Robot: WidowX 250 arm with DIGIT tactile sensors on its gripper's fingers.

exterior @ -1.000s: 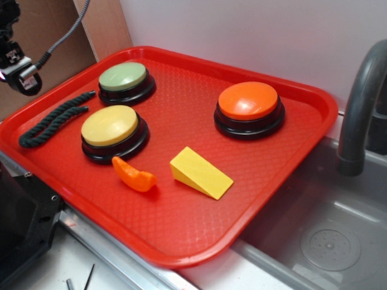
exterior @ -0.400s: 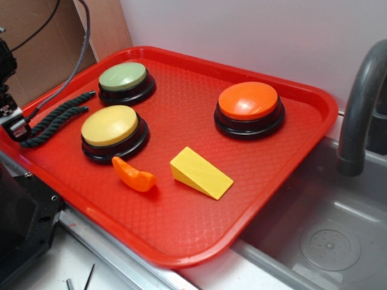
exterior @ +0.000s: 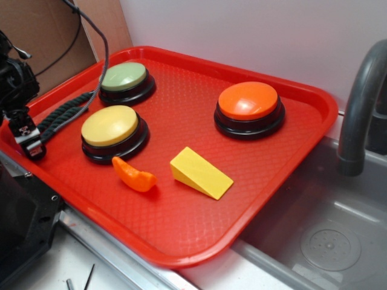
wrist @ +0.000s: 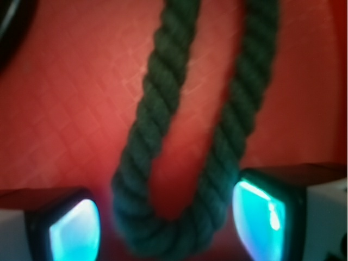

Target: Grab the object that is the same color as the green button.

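Hovering low at the left end of the red textured plastic tray (exterior: 290, 139), with the black gripper (exterior: 30, 140) spread wide and the folded end of the dark green twisted rope piece (wrist: 179, 163) sitting right between its two fingers. Showing, from the wrist view, both glowing cyan fingertip pads (wrist: 73, 231), one on each side of the rope's bend, neither one clearly touching it. Straddling, then, not squeezing. Lying flat on the tray floor along the left rim, the rope's two strands running away from the fingers toward the round pale sage-green domed push button (exterior: 124, 77) on its black base at the tray's back left. Sitting just beside the rope, nearer the front, the round yellow-topped push button (exterior: 109, 125). Resting close in front of that, the small orange curved plastic piece (exterior: 134, 175), with the yellow plastic wedge (exterior: 199, 173) just to its right. Standing well apart toward the far right, the round orange-topped push button (exterior: 248, 101).
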